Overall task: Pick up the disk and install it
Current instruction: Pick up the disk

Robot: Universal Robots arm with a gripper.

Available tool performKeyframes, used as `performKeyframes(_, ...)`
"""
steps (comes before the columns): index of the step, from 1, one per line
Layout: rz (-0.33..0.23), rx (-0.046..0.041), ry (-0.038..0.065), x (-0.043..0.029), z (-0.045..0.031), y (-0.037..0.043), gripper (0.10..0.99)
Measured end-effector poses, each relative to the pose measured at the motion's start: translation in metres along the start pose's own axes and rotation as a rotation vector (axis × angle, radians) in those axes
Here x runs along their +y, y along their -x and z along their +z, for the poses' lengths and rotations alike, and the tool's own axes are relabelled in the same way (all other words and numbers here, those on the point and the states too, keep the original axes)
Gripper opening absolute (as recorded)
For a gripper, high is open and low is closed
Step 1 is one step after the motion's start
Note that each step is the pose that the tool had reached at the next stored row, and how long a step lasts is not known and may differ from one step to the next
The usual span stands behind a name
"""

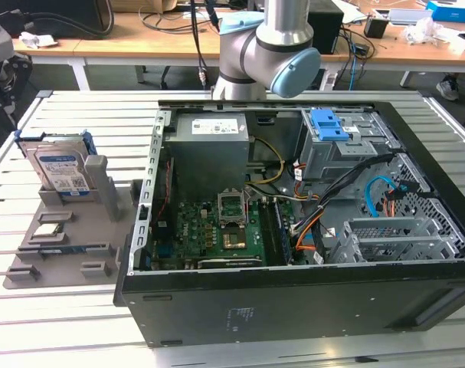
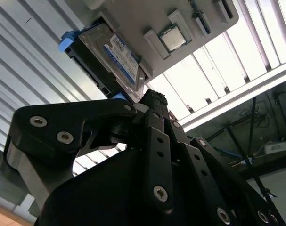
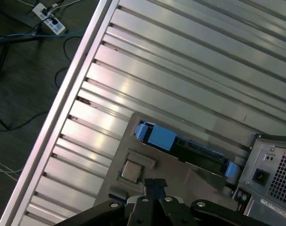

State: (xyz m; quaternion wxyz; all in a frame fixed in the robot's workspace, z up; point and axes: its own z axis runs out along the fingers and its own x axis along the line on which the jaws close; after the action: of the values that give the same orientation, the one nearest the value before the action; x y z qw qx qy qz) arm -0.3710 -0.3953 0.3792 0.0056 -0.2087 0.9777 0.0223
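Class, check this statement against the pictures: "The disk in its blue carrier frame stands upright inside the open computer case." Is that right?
Not quite. The disk does stand upright in its blue carrier frame, but it is in the grey holder tray, which sits outside the open computer case, to the exterior view's left of it. The exterior view shows this.

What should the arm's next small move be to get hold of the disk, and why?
Probably open the gripper and ease it towards the disk. The disk stands on edge in the grey holder beside the computer case, untouched, and the gripper looks shut and empty, apart from it in both wrist views.
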Motion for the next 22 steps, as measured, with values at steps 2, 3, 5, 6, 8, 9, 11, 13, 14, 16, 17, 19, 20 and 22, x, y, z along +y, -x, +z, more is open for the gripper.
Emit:
performKeyframes(2, -0.028, 0.0012, 0.001, 0.0000, 0.0000, 0.0000, 0.106)
performKeyframes(3, -0.041, 0.0017, 0.001, 0.0000, 0.0000, 0.0000, 0.106)
performKeyframes(5, -0.085, 0.0036, 0.002, 0.0000, 0.0000, 0.0000, 0.106)
performKeyframes(6, -0.103, 0.0043, 0.002, 0.0000, 0.0000, 0.0000, 0.106)
performKeyframes(8, -0.140, 0.0058, 0.003, 0.0000, 0.0000, 0.0000, 0.106)
performKeyframes(9, -0.154, 0.0064, 0.003, 0.0000, 0.0000, 0.0000, 0.106)
performKeyframes(11, -0.180, 0.0074, 0.004, 0.0000, 0.0000, 0.0000, 0.106)
performKeyframes(13, -0.213, 0.0088, 0.004, 0.0000, 0.0000, 0.0000, 0.106)
performKeyframes(14, -0.236, 0.0098, 0.005, 0.0000, 0.0000, 0.0000, 0.106)
performKeyframes(16, -0.266, 0.0110, 0.005, 0.0000, 0.0000, 0.0000, 0.106)
performKeyframes(17, -0.280, 0.0117, 0.006, 0.0000, 0.0000, 0.0000, 0.106)
performKeyframes(19, -0.311, 0.0129, 0.006, 0.0000, 0.0000, 0.0000, 0.106)
performKeyframes(20, -0.327, 0.0135, 0.007, 0.0000, 0.0000, 0.0000, 0.106)
performKeyframes(22, -0.343, 0.0142, 0.007, 0.0000, 0.0000, 0.0000, 0.106)
